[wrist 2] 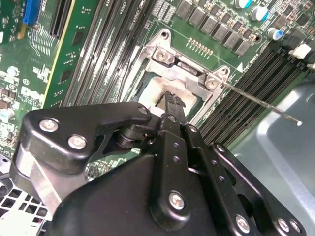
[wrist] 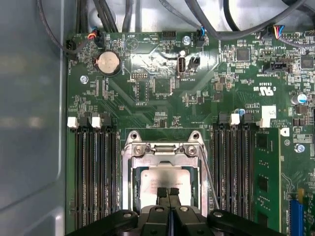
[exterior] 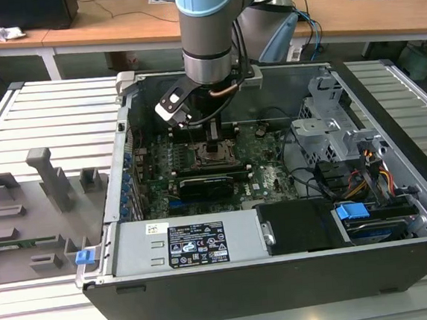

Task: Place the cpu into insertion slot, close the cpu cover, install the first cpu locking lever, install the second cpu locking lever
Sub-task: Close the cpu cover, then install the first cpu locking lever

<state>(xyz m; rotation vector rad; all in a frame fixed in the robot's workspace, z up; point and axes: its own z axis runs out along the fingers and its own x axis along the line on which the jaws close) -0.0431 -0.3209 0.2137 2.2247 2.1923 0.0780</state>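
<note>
Holding shut fingertips at the cpu, with a locking lever not yet latched

Exterior view: the arm reaches down into an open computer case [exterior: 284,288] lying on a slatted grey table [exterior: 44,107]. The gripper [exterior: 213,139] sits right over the insertion slot [exterior: 215,157] in the middle of the green motherboard [exterior: 266,166]. A power supply [exterior: 191,244] lines the near wall and a drive cage [exterior: 330,127] stands toward the exterior view's right. A grey fixture tray [exterior: 24,214] lies outside the case on the exterior view's left.

Second wrist view: the gripper's two fingers are pressed together with nothing between them. Their tips are on or just above the cpu [wrist 2: 153,88], which lies inside the slot. A thin locking lever [wrist 2: 261,104] juts out free over the memory slots [wrist 2: 251,83].

First wrist view: the cpu cover [wrist: 135,187] seems to lie down around the chip, though this angle does not settle whether it is fully flat. The lever runs slantwise beside the socket, unhooked.

By my reading the placing is done and the cover step is in hand or just finished. The lever work calls for a fine, steady contact on a thin wire, with the memory slots crowded close on both sides
</note>
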